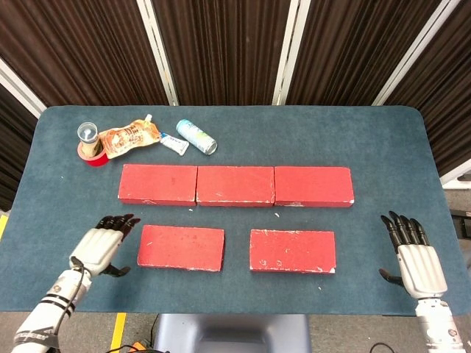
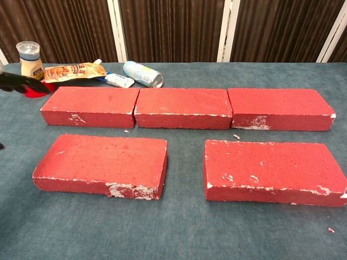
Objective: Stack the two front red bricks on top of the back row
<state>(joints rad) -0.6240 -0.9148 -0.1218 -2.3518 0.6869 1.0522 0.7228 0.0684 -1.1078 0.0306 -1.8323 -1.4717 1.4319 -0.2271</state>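
Observation:
Three red bricks lie end to end as the back row on the blue table. In front lie two separate red bricks, the front left brick and the front right brick. My left hand hovers just left of the front left brick, fingers spread, holding nothing; its dark fingertips show at the chest view's left edge. My right hand is at the table's front right, fingers apart and empty, well right of the front right brick.
At the back left stand a small jar on a red tape roll, an orange pouch, a small tube and a lying can. Dark curtains hang behind the table.

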